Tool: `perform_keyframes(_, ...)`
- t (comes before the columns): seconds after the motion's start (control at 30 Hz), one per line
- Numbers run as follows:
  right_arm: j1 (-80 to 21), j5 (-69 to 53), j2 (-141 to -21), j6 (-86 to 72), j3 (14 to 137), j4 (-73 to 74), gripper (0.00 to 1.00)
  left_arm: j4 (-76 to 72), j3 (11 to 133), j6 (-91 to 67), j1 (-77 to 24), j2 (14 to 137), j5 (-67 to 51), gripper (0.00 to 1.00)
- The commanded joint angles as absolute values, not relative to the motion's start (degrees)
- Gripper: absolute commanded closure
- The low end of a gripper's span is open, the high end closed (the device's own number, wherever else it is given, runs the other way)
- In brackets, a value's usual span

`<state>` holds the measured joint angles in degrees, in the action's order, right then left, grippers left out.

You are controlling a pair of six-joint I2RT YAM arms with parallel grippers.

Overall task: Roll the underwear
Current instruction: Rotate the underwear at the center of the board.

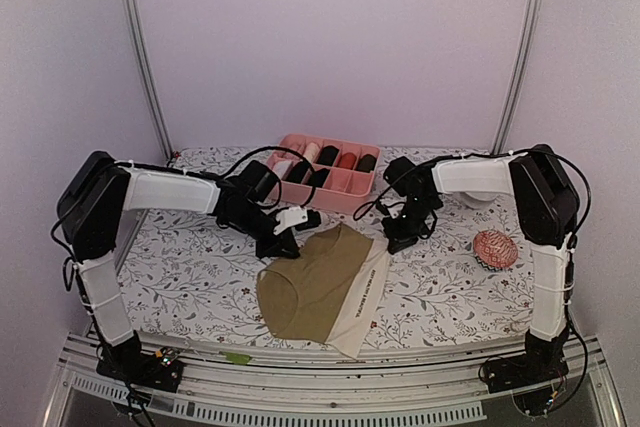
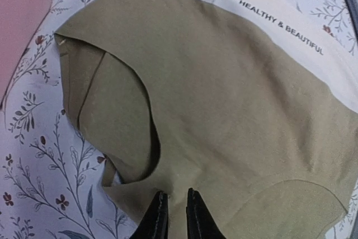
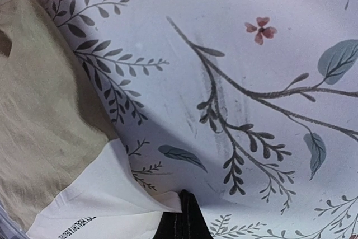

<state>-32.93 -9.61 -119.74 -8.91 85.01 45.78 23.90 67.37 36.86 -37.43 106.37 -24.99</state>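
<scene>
Shows briefs (image 1: 318,282) laid flat by the near edge of the desk (image 1: 190,282), mid-width, ready for rolling. Left gripper (image 2: 172,205) over the far hem, jaws a slit apart, grip undecidable; right gripper (image 3: 180,211), jaws pressed together, at the far corner of the waistband (image 3: 95,200), likely anchoring.

the left arm (image 1: 170,190) is reaching forward and bending inward, its wrist tipping down so the left gripper (image 2: 175,197) is pointing low, jaws standing just a sliver apart. the right arm (image 1: 478,176) is folding inward too, and the right gripper (image 3: 180,216) is pressing its jaws fully together.
</scene>
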Motion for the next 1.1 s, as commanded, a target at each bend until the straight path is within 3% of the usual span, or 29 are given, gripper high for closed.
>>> perform_keyframes(0.0, -31.9, -1.5, -122.7, -9.1, 85.3, 46.0, 1.0, 20.6, 73.8, 33.0, -35.2, 111.9, -22.4, 0.83)
perform_keyframes(0.07, -31.7, -0.8, -122.7, -9.8, 85.1, 45.9, 1.0, 22.3, 77.1, 31.7, -34.4, 115.8, -25.0, 0.76)
perform_keyframes(0.13, -31.4, -1.3, -122.6, -10.5, 85.1, 45.4, 1.0, 23.8, 78.5, 31.4, -34.3, 118.2, -25.8, 0.75)
perform_keyframes(0.37, -31.5, -4.6, -124.6, -10.9, 88.7, 45.0, 1.0, 24.0, 66.2, 33.9, -34.3, 113.6, -21.1, 0.89)
perform_keyframes(0.57, -33.6, -8.1, -127.5, -9.9, 95.2, 45.3, 1.0, 25.6, 50.7, 34.6, -34.3, 99.5, -19.9, 0.92)
perform_keyframes(0.8, -35.9, -7.3, -129.7, -8.3, 98.9, 46.5, 1.0, 23.4, 48.7, 26.2, -32.8, 90.1, -26.7, 0.76)
perform_keyframes(1.07, -32.6, -3.2, -128.1, -9.7, 96.5, 48.5, 1.0, 21.9, 65.1, 23.1, -29.1, 104.3, -26.3, 0.65)
